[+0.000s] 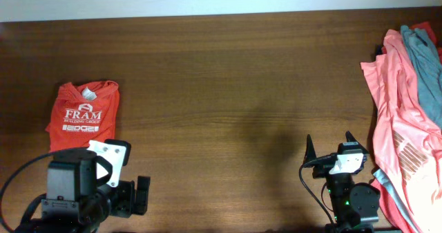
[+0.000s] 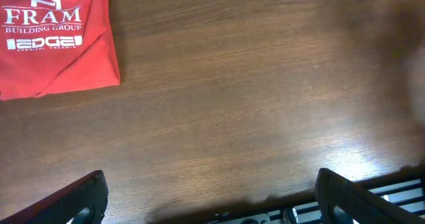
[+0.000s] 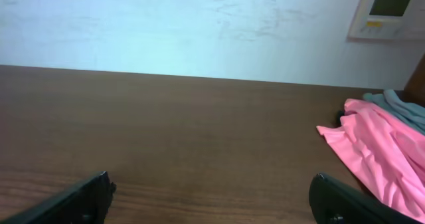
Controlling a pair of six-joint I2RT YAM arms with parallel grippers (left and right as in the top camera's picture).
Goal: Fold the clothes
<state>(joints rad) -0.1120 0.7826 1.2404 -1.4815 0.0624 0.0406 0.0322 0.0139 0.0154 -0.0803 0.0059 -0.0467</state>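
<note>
Reading "FRAM BUILDING GROUP" on my folded orange-red T-shirt (image 1: 83, 115), bench (image 1: 221, 88); left gripper (image 2: 211, 184), right gripper (image 3: 209, 181), fingers wide apart.

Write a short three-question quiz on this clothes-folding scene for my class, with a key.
1. True or false: the orange-red T-shirt lies folded just ahead of the left gripper.
2. Where is the pink shirts pile? A) at the right side of the table; B) at its centre; C) on top of the T-shirt.
3. Fill in: the right gripper is ___ and holds nothing.
Key: 1 true; 2 A; 3 open.
</note>
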